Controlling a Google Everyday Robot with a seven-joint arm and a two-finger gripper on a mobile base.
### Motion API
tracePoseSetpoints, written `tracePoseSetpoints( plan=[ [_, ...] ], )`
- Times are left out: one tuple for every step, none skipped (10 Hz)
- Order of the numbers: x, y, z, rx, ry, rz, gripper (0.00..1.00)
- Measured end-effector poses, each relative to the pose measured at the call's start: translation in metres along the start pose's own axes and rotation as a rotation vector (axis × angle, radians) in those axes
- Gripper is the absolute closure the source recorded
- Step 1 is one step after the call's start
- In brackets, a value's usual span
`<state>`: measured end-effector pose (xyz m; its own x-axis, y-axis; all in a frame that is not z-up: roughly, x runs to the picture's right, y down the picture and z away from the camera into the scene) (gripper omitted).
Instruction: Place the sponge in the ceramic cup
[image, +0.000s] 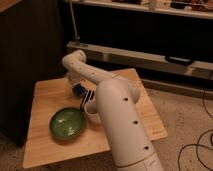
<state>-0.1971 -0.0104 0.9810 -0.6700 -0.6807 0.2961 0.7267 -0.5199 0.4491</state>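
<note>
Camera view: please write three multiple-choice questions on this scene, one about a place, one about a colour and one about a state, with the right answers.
1. Where is the pincer?
A. over the bowl
B. at the sponge, behind the cup
C. raised high in the air

2. What colour is the bowl?
A. green
B. red
C. white

3. The sponge is:
A. in the cup
B. in the bowl
C. outside both

Answers:
1. B, it hangs low next to the blue sponge.
2. A, its inside and rim are green.
3. C, the sponge is beyond the cup, beside a striped piece.
</note>
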Motion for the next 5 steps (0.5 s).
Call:
tracePoseSetpoints(
  plan=[
    [-0.001, -0.003, 0.007, 0.001, -0.009, -0.002, 0.2],
    [-0.004, -0.002, 0.014, 0.004, -0.019, 0.007, 0.2],
    [-0.005, 0.002, 0.02, 0.008, -0.022, 0.027, 0.23],
    [-0.005, 0.005, 0.021, 0.01, -0.023, 0.039, 0.29],
    [-0.003, 0.007, 0.021, 0.012, -0.018, 0.053, 0.39]
  ],
)
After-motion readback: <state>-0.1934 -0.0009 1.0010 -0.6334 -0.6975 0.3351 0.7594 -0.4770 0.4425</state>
